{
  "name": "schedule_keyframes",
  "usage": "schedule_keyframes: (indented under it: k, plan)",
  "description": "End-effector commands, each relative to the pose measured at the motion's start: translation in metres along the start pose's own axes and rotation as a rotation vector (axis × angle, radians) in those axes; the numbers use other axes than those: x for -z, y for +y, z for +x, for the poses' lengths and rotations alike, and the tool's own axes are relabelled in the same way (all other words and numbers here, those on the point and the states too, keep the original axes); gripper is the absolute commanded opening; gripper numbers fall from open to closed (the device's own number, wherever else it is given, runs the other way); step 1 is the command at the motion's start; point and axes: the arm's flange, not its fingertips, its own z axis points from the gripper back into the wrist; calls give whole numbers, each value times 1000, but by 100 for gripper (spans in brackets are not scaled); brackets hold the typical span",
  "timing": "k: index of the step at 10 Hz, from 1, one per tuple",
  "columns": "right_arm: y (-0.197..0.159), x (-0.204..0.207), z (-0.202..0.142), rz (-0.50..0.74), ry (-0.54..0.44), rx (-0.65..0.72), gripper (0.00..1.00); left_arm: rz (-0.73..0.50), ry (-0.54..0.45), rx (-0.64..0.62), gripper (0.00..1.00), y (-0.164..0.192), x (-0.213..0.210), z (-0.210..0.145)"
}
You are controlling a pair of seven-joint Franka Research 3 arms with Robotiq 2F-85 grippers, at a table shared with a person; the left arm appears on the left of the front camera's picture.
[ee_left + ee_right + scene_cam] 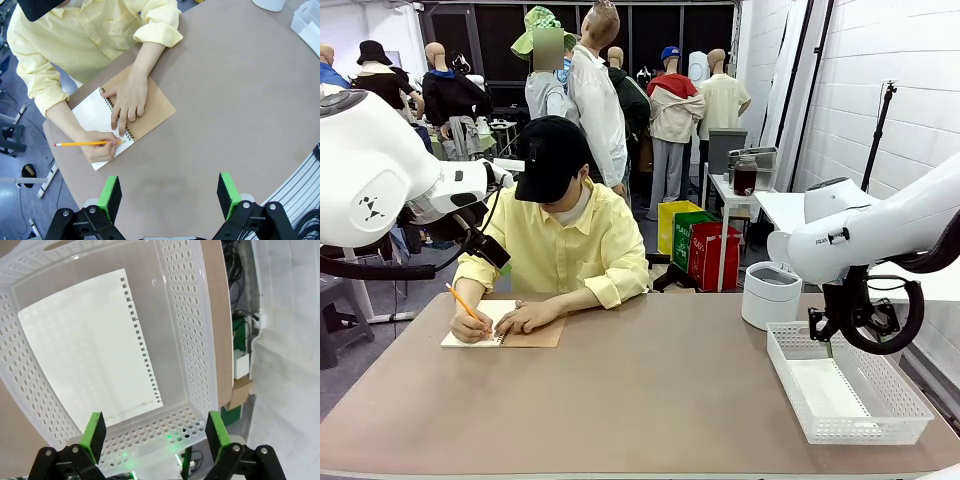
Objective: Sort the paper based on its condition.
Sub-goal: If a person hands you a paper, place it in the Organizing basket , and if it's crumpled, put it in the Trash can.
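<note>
Brown counter [650,400]: the paper [85,350] in the basket [194,315] looks light, limp; I'd pinch an edge; left fingers [111,196], right fingers [94,434] both apart.

We note a white block wall [890,70] along the right and dark, black-framed panels [505,30] across the back. Grey floor [345,365]. Brown desk [650,390] in front. Behind it stands a small white side table [720,188], with yellow, green and red bins [715,258] just beside. Light bright, even.
</note>
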Motion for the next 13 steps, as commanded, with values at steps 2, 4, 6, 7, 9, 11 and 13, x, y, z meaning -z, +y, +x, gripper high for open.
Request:
schedule_keyframes:
  k: [2, 4, 6, 7, 9, 11, 13]
  plan:
    - [-1, 3, -2, 0, 7, -11, 100, 1, -1, 0, 100, 1, -1, 0]
    - [-1, 3, -2, 0, 7, -11, 100, 1, -1, 0, 100, 1, -1, 0]
    - [-1, 3, -2, 0, 7, -11, 100, 1, -1, 0, 100, 1, -1, 0]
    - [-1, 2, 0, 0, 4, 1, 100, 1, -1, 0, 100, 1, -1, 0]
    - [8, -26, 12, 94, -74, -11, 100, 1, -1, 0, 100, 1, -1, 0]
    - [13, -64, 14, 141, -170, -63, 100, 1, -1, 0, 100, 1, -1, 0]
    - [19, -90, 11, 243, -238, -140, 100, 1, -1, 0, 100, 1, -1, 0]
